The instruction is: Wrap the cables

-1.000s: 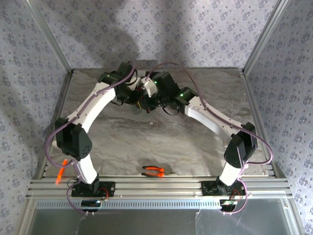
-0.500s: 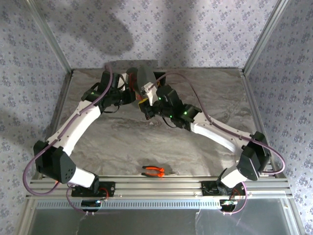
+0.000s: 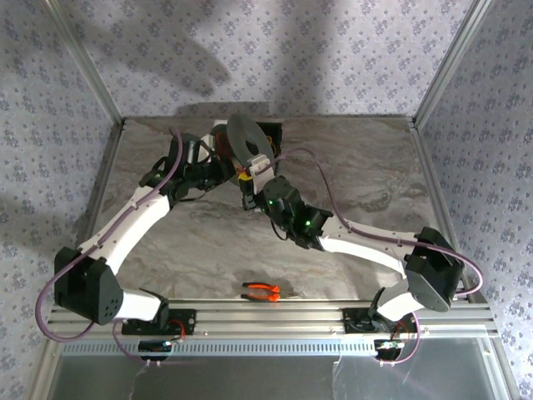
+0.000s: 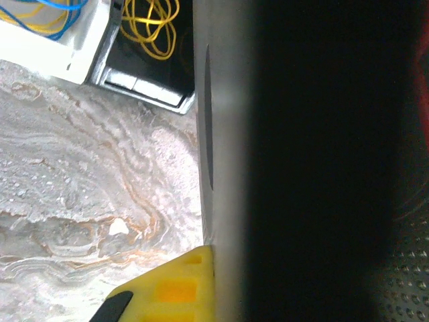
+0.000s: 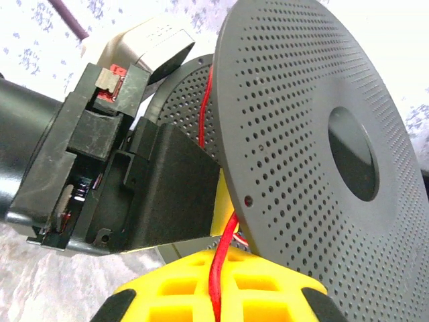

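Note:
A grey perforated spool (image 3: 244,135) is held tilted in the air over the back middle of the table. My left gripper (image 3: 218,169) is shut on one of its flanges. In the left wrist view a yellow finger (image 4: 175,287) presses against the flange's grey edge (image 4: 224,134). The cable is a thin red wire (image 5: 218,268) that runs up from my right gripper (image 5: 218,298) into the gap between the spool's flanges (image 5: 295,121). The right gripper's yellow fingers are shut on it, just below the spool (image 3: 246,178). The left gripper's black body (image 5: 161,188) sits to the left of the spool.
Orange-handled pliers (image 3: 261,291) lie near the front rail (image 3: 266,317). Behind the spool are a black tray with yellow wire loops (image 4: 151,27) and a white box holding blue and yellow wires (image 4: 47,20). Metal frame posts border the table's sides.
Both elbows have dropped outward and toward the front. The spool has tipped up so its round face shows from above. The right gripper has stayed in nearly the same place, still holding the red wire.

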